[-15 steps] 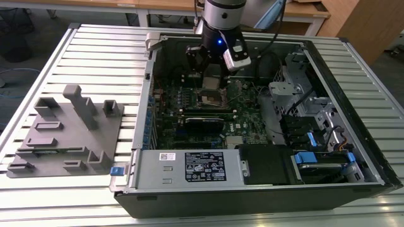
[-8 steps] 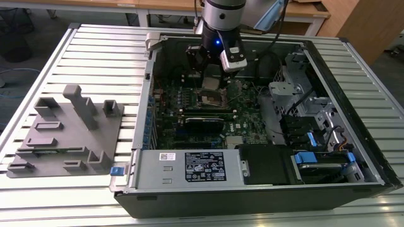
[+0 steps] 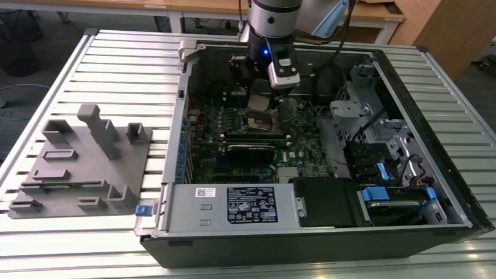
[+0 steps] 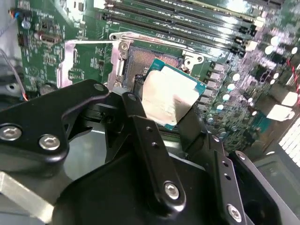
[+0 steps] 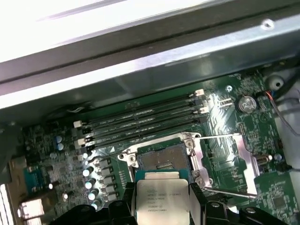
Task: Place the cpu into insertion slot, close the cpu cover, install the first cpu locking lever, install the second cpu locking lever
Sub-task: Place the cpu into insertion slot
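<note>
My gripper (image 3: 261, 100) hangs inside the open computer case, shut on the cpu (image 4: 168, 98), a silver-faced chip on a teal board. The cpu is tilted and sits a little above the insertion slot (image 5: 161, 158), off its near edge. Black fingers (image 4: 140, 126) clamp two opposite edges of the cpu (image 5: 161, 199). The slot (image 4: 151, 58) lies bare with its dark pin field showing. The cpu cover (image 5: 246, 159) is swung open and rests beside the slot on the green board; in the second wrist view its silvery frame (image 4: 62, 65) shows too. I cannot tell the locking levers from the cover's metal edges.
Long black memory slots (image 5: 145, 119) run just beyond the socket. A black card (image 3: 250, 154) and the power supply (image 3: 232, 204) sit nearer the case front, drive bays (image 3: 387, 157) at the exterior view's right. A grey fixture plate (image 3: 81, 163) lies on the slatted table outside the case.
</note>
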### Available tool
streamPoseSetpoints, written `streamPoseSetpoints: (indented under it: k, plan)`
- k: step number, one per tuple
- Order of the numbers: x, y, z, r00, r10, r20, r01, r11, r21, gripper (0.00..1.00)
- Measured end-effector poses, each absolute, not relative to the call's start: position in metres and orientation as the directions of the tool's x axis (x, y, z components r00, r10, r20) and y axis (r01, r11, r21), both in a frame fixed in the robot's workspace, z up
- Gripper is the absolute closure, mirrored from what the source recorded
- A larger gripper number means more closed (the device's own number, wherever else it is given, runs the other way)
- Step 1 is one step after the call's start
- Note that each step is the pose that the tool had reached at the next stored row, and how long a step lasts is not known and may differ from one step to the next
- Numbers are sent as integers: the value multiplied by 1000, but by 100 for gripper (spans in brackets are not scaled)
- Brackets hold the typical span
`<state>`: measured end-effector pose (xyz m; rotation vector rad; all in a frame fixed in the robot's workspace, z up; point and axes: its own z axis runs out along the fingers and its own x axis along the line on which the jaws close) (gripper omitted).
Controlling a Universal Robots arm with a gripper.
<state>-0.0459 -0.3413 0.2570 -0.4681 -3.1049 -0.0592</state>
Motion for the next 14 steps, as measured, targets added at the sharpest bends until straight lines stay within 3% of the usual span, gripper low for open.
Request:
streamPoseSetpoints:
  k: [14]
  plan:
    - [-46,-341,256,-917,399,7,399,916,37,46]
